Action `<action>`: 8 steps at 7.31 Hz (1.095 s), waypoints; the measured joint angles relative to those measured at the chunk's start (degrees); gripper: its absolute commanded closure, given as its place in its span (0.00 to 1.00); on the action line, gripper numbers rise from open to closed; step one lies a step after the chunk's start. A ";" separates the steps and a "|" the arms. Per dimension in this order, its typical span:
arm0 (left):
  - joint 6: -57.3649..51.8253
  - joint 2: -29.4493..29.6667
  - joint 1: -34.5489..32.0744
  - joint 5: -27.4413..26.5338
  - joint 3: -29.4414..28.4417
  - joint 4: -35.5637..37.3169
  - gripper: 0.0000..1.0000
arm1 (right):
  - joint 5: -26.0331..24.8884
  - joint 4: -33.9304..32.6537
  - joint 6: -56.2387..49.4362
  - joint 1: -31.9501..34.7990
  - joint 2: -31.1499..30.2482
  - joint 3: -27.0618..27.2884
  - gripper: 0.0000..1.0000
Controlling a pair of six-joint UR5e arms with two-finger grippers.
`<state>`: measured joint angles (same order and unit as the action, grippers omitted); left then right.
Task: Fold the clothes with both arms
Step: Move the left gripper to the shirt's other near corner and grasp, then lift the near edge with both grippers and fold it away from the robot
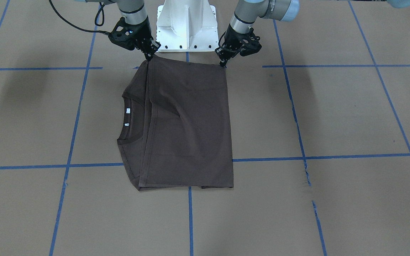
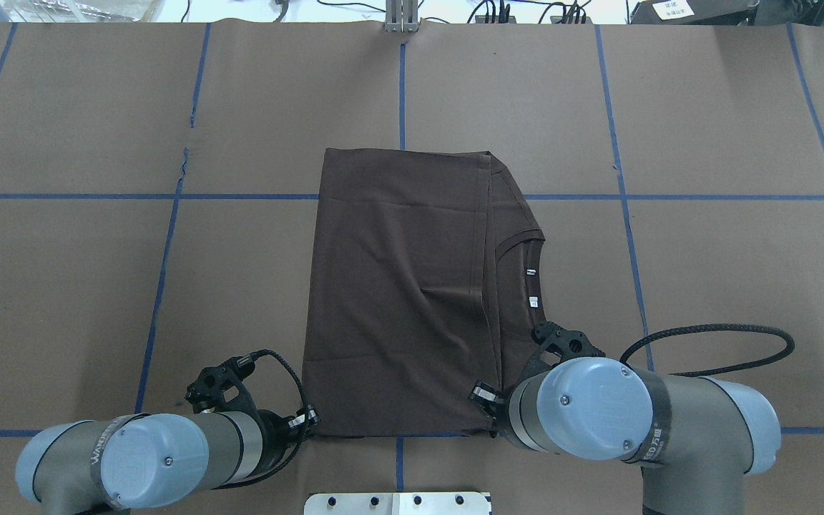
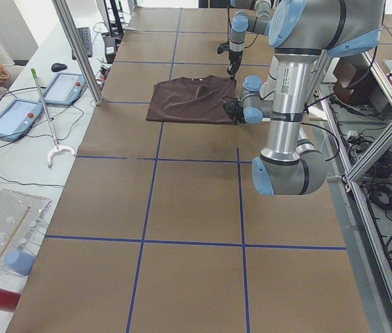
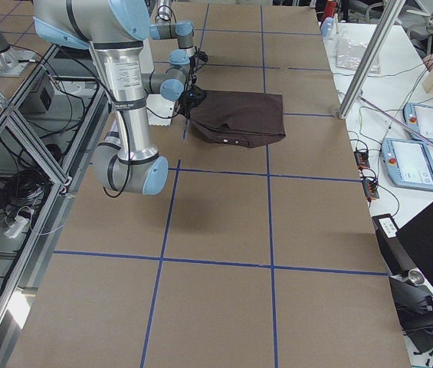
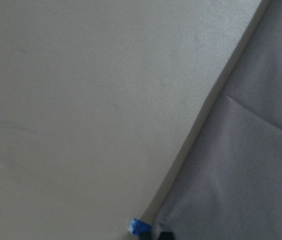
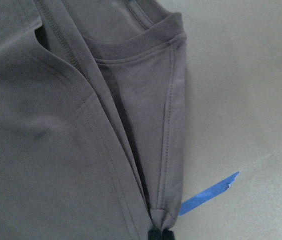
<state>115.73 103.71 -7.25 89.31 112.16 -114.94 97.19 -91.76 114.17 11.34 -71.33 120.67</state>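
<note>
From the front-facing camera, the dark brown T-shirt (image 1: 187, 124) lies folded on the surface (image 1: 333, 113) just in front of the white pedestal base (image 1: 186, 26). Its collar (image 1: 129, 139) and white neck tags (image 1: 127, 110) are on my right arm's side. My right end effector (image 1: 150, 55) is pinching the shirt corner nearest the base on that side, and my left end effector (image 1: 222, 64) is pinching the other corner near the base. From overhead, those two corners sit just beyond the base, one at each wrist, and the shirt stretches away from the base. In the left side view, a clear flat tray (image 3: 8, 232) lies beside the surface, far from the base, with a thin stick (image 3: 10, 239) in it; what else it holds I cannot tell. The right side view shows the shirt past my near arm. My left wrist camera sees the shirt's edge against bare surface and a scrap of blue tape (image 5: 140, 227). My right wrist camera sees the gripped corner bunched, with hem layers and the collar above it.
</note>
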 measured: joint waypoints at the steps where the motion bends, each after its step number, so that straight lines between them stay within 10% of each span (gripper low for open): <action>1: 0.01 -0.04 -0.66 -0.01 1.56 0.62 1.00 | -0.01 0.00 0.02 0.00 0.03 0.12 1.00; 5: 4.10 -0.33 -0.33 0.25 18.74 10.42 1.00 | 0.07 -5.81 3.66 -0.41 -1.93 11.32 1.00; 8: 0.02 8.17 -9.29 1.51 15.54 15.20 1.00 | 2.91 -7.56 1.99 9.69 2.29 9.38 1.00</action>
<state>115.76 111.87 -16.54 90.82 127.70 -99.74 100.10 -99.32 116.16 21.03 -69.04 130.05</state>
